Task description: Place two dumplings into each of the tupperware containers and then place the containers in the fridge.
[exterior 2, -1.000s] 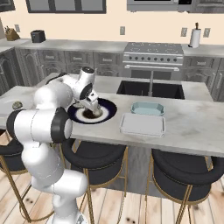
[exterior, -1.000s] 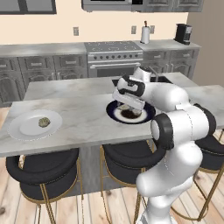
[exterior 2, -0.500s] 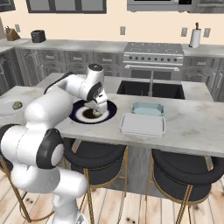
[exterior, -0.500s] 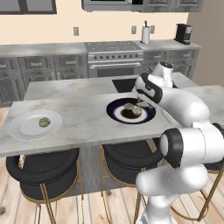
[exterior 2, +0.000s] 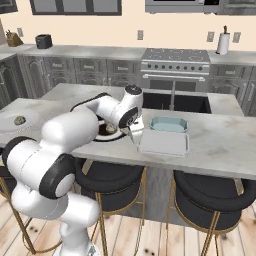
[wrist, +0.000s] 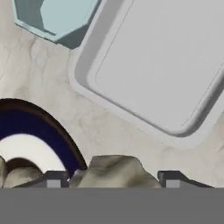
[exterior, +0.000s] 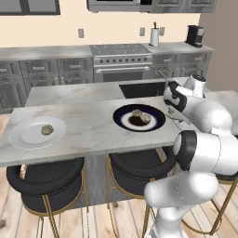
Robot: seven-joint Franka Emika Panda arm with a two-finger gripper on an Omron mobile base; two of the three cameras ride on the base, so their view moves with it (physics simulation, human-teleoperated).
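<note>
My gripper (wrist: 113, 180) is shut on a tan speckled dumpling (wrist: 114, 168), held above the counter between the dark-blue plate (wrist: 39, 127) and the whitish-grey tupperware container (wrist: 162, 65). The teal container (wrist: 57, 17) sits just beyond it. From the right base, the gripper (exterior 2: 134, 131) hangs at the left edge of the whitish container (exterior 2: 164, 143), with the teal container (exterior 2: 169, 124) behind. Two dumplings (exterior: 136, 113) (exterior: 145, 118) lie on the dark-blue plate (exterior: 122, 122). Another dumpling (exterior: 46, 129) rests on the white plate (exterior: 25, 137). The fridge is out of view.
A sink (exterior 2: 172, 102) with a faucet is set into the island behind the containers. Black stools (exterior 2: 212, 192) stand along the near side. The stove (exterior: 122, 58) and dark cabinets line the back wall.
The gripper has swung from over the dark-blue plate toward the containers, carrying a dumpling with it. Two dumplings stay on that plate.
</note>
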